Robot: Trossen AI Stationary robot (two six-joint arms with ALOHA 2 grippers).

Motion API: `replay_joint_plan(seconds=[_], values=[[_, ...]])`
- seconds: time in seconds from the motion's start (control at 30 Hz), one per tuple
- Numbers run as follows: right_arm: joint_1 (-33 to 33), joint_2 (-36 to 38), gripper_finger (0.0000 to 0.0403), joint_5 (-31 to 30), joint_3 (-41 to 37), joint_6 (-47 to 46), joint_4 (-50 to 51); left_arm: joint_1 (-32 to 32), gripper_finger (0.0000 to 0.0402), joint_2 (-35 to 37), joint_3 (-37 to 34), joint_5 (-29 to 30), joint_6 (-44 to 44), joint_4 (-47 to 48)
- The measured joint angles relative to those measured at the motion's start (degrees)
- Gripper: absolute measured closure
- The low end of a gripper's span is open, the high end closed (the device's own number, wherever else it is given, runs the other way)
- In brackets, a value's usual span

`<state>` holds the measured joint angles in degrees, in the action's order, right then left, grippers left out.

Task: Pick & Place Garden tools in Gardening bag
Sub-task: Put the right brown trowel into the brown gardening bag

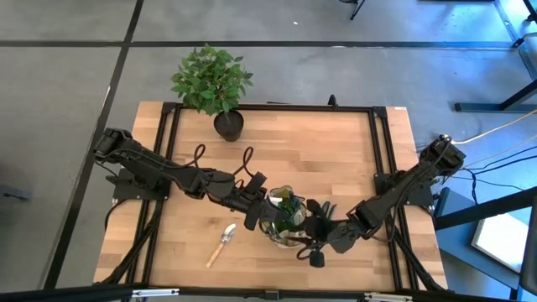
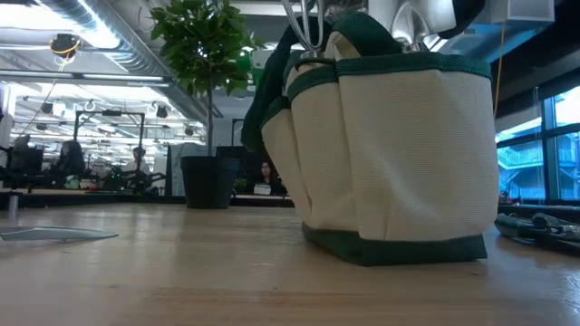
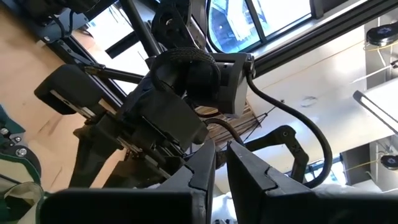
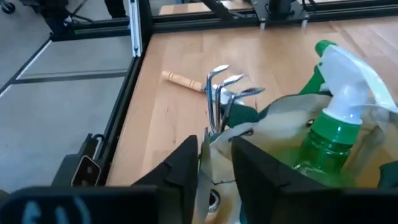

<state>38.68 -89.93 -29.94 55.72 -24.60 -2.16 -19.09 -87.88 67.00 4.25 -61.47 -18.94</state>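
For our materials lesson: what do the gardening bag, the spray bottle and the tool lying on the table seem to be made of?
Gardening bag: woven cream fabric with green trim, matte; weave and seams show. Spray bottle: translucent green plastic, glossy, with a white plastic trigger. Tool: pale wooden handle, shiny metal blade.

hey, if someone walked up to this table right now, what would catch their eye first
Probably the gardening bag at the table's front centre, with both grippers, left and right, crowded against it and a green spray bottle standing inside. Next, a wooden-handled trowel lying left of it and the leafy potted plant at the back edge.
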Motion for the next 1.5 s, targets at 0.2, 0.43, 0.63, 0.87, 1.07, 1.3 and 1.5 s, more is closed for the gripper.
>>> replay_joint_plan(seconds=[0.2, 0.43, 0.63, 0.87, 1.07, 1.3, 1.5], values=[[0.0, 0.0, 0.0351, -1.9, 0.0, -0.4, 1.5, 0.1, 0.037, 0.0, 0.0, 0.2, 0.3, 0.4], [0.0, 0.0, 0.0397, -2.0, 0.0, -0.4, 1.8, 0.1, 0.037, 0.0, 0.0, 0.2, 0.2, 1.2], [0.0, 0.0, 0.04, -3.7, 0.0, -0.3, 1.6, 0.1, 0.0368, 0.0, 0.0, 0.2, 0.2, 1.4], [0.3, 1.6, 0.0401, -4.7, 0.0, -0.2, 1.7, 0.1, 0.0372, 0.0, 0.0, 0.2, 0.2, 1.7], [0.3, 3.7, 0.0402, -6.1, 0.1, 0.0, 2.0, 0.1, 0.0373, 0.0, 0.0, 0.2, 0.2, 2.2], [1.4, 3.8, 0.0402, -0.7, 0.1, 0.0, 1.9, 0.1, 0.0373, 0.0, 0.0, 0.2, 0.2, 2.3], [2.1, 3.8, 0.0403, -1.5, 0.1, 0.7, 3.8, 0.1, 0.0373, 0.0, 0.0, 0.2, 0.2, 2.4]])
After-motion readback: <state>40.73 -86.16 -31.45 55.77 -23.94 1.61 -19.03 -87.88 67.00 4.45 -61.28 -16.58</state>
